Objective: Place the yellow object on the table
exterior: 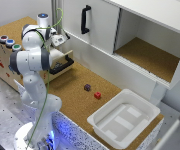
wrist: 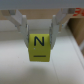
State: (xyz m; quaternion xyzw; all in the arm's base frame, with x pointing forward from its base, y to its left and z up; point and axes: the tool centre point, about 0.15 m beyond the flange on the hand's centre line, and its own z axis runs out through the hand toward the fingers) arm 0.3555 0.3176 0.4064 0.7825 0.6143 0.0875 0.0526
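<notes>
The yellow object (wrist: 40,48) is a small bright yellow block with a black "N" on its face. It sits between my gripper's (wrist: 40,37) two fingers (wrist: 26,31), which press on its upper sides over a pale surface. In the exterior view my gripper (exterior: 60,40) is above the open drawer (exterior: 64,59) of the cork-topped box, and the yellow block is hidden there. The brown cork table (exterior: 72,92) stretches from the box toward the exterior view's right.
A dark purple block (exterior: 87,87) and a red cube (exterior: 97,95) lie on the table. A white tray (exterior: 124,117) stands at the exterior view's lower right. The white cabinet (exterior: 145,55) with a cork shelf is behind. Coloured buttons (exterior: 10,43) top the box.
</notes>
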